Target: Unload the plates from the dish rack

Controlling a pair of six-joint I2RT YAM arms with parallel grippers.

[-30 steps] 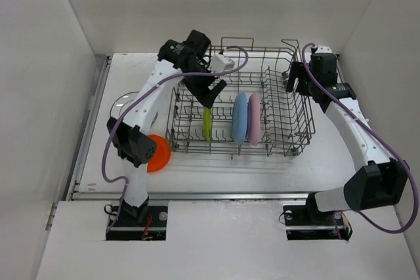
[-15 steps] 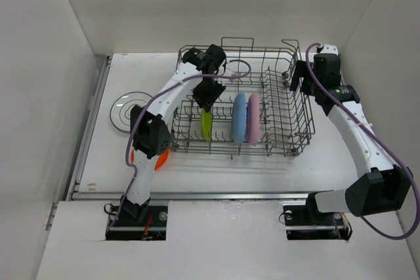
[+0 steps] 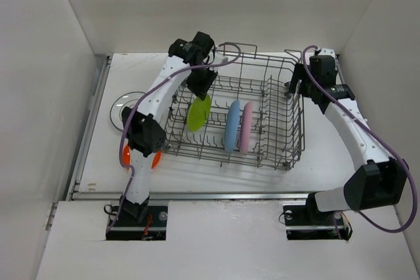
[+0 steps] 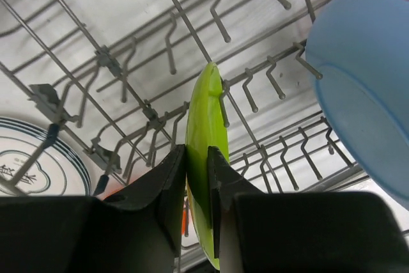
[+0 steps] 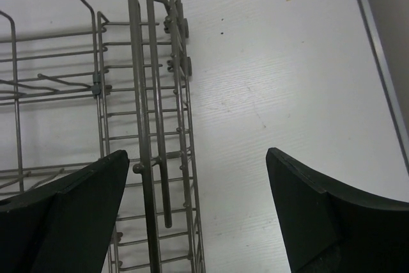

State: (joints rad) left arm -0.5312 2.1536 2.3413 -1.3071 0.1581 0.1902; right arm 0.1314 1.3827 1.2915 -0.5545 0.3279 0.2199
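Note:
In the dish rack (image 3: 276,160), a grey wire basket, the light-blue plate (image 3: 230,126) and the pink plate (image 3: 245,129) stand on edge. My left gripper (image 3: 201,87) is shut on the rim of the lime-green plate (image 3: 198,113), which leans tilted in the rack's left part. The left wrist view shows the lime-green plate (image 4: 204,113) pinched between the left gripper (image 4: 197,171) fingers, with the light-blue plate (image 4: 364,87) to the right. My right gripper (image 5: 195,155) is open, straddling the rack's right wall (image 5: 144,94).
A white patterned plate (image 3: 121,107) lies flat on the table left of the rack. An orange plate (image 3: 156,160) lies near it, mostly hidden behind the left arm. White walls close in on three sides.
The left gripper closed on the lime-green plate. The rack has skewed, its near right corner swinging towards me. The right gripper stayed at the right wall.

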